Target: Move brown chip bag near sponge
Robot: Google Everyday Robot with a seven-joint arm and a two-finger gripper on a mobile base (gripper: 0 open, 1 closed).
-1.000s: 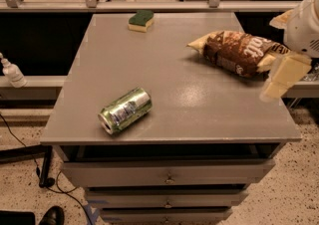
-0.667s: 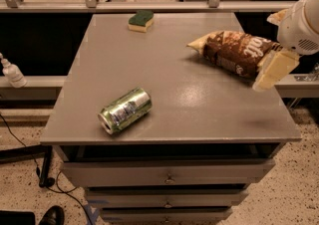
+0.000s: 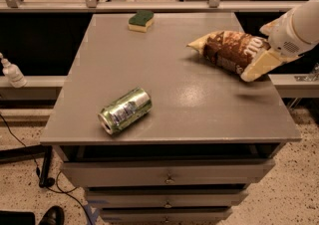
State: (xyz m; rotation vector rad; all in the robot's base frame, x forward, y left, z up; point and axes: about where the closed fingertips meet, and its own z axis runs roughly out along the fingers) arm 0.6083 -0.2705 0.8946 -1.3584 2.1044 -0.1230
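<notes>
Crinkly brown chip bag (image 3: 230, 52), pale yellow ends, claw (image 3: 259, 66) at one end

**Can, drawers and floor clutter around the gripper**

The gripper (image 3: 259, 64) hangs over the right edge of the grey table (image 3: 164, 64). Well to its left and nearer the front, a green-silver drink can (image 3: 124, 110) lies on its side. Drawers (image 3: 167, 173) stack beneath the tabletop. Far left of the gripper, a white bottle (image 3: 11, 72) stands on a ledge (image 3: 35, 82). Lower still, a dark shoe (image 3: 52, 215) and a black cable (image 3: 22, 144) lie on the speckled floor (image 3: 294, 189).
</notes>
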